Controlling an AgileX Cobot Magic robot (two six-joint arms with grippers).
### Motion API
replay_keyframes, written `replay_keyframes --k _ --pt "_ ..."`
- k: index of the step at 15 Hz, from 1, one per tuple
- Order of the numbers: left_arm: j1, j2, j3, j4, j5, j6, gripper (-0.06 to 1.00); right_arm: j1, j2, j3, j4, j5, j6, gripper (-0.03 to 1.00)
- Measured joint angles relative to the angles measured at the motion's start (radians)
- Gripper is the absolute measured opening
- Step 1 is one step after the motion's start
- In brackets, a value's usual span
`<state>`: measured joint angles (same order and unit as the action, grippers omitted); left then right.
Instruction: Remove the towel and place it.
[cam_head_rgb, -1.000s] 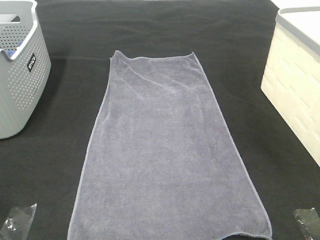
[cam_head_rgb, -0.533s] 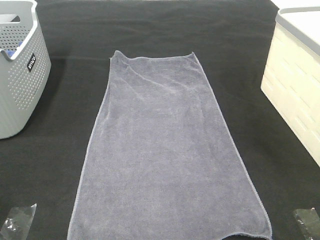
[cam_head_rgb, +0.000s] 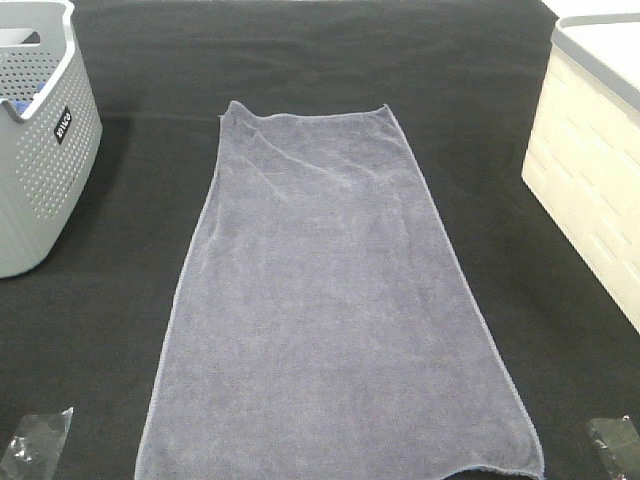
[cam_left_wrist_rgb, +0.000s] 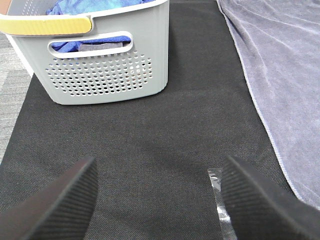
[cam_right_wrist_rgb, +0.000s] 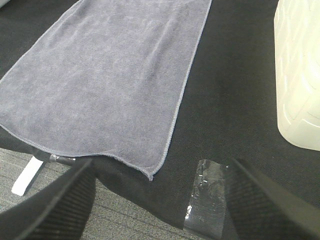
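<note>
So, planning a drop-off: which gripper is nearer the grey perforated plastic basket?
Left. The left gripper sits open just before the grey basket; the right gripper is across the towel.

A black cloth (cam_head_rgb: 120, 330) covers the work surface from edge to edge, its weave fine and matte under even, soft light. At its near edge, strips of clear tape (cam_right_wrist_rgb: 207, 192) hold it down. Beyond that edge lies grey carpet (cam_right_wrist_rgb: 100, 215) with a faint ribbed pattern, also seen beside the cloth in the left wrist view (cam_left_wrist_rgb: 12, 90). A small white strip (cam_right_wrist_rgb: 27, 175) lies on the carpet near the cloth's border.
</note>
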<state>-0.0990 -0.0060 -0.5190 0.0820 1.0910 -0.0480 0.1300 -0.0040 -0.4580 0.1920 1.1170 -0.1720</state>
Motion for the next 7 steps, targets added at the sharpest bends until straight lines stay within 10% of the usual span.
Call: replay_keyframes --k 7 --pt "0.0 0.0 0.0 -0.002 0.0 0.001 0.66 0.0 0.0 0.0 0.013 0.0 0.0 0.72"
